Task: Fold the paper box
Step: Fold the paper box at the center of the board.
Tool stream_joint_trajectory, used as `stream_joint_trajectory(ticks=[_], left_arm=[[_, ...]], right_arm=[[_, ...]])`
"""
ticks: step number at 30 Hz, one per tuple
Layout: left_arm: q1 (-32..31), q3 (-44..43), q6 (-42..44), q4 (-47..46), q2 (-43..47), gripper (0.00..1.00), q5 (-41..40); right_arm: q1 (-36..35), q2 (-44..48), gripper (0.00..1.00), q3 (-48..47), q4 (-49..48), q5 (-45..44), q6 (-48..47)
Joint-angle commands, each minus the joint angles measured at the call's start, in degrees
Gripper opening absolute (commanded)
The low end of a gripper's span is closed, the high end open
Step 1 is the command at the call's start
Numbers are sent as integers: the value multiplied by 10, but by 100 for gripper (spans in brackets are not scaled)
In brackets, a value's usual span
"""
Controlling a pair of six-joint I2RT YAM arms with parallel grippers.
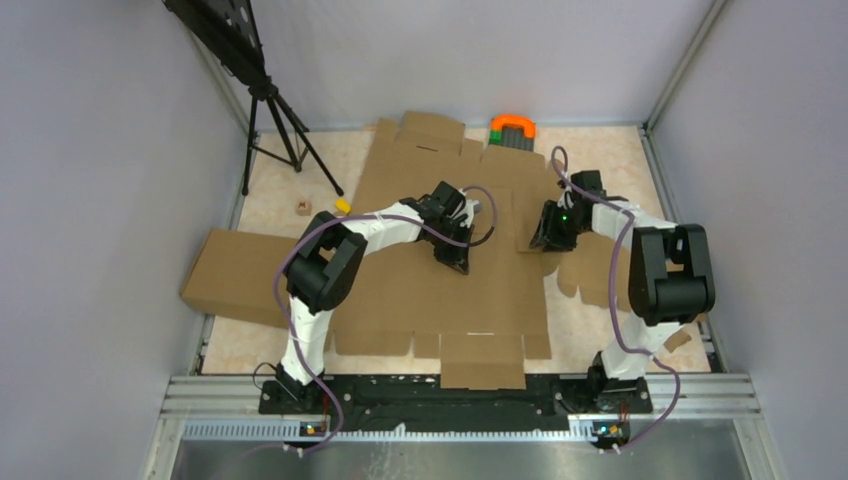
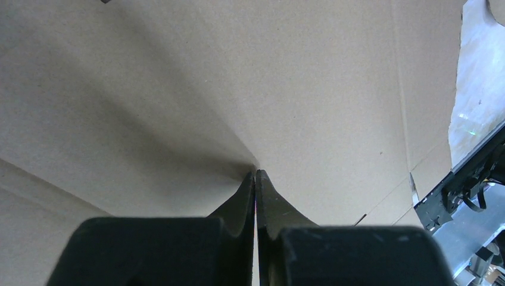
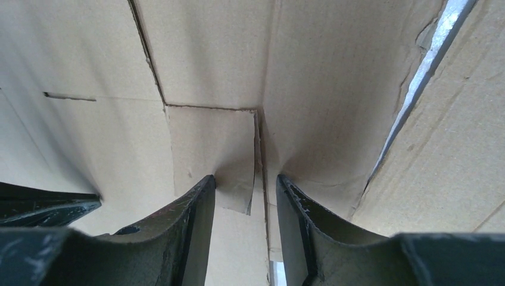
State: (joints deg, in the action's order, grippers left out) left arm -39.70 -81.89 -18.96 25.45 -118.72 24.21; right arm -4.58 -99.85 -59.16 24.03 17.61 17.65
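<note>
Pressing tips-down, left gripper (image 2: 256, 174) sits closed on the paper box (image 1: 430, 280), empty. Right gripper (image 3: 245, 182) is parted, straddling a nearly flat flap's edge directly ahead; right arm nearer that fold.

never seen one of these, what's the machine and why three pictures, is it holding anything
These are two white and black robot arms bolted at the near edge of a table, each ending in a two-finger gripper. The wide picture looks down from above; the other two come from cameras on each wrist, looking past that arm's own fingers.

On the table lies a large flat brown corrugated cardboard sheet with flaps and slits, the paper box to be folded. A smaller plain brown cardboard slab lies at the left, an orange and green object at the far edge, and a black tripod stands in the far left corner.

The left gripper is shut, its tip pressed on the sheet, holding nothing. The right gripper is open, its fingers on either side of a cut flap edge.
</note>
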Motion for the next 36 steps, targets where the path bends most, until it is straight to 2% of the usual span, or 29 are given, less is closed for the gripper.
stream_joint_trajectory(ticks=[1, 8, 15, 27, 36], left_arm=[[-6, 16, 3, -15, -26, 0, -5], [-10, 14, 3, -7, -36, 0, -18], [-11, 16, 5, -13, -40, 0, -1], [-14, 13, 6, -11, -42, 0, -10], [-17, 11, 7, -11, -42, 0, -11]], right_arm=[[-4, -1, 42, 32, 1, 42, 8], [9, 40, 42, 42, 29, 60, 7], [10, 11, 42, 28, 55, 78, -5], [21, 70, 38, 14, 27, 182, 26], [-36, 104, 38, -8, 64, 180, 19]])
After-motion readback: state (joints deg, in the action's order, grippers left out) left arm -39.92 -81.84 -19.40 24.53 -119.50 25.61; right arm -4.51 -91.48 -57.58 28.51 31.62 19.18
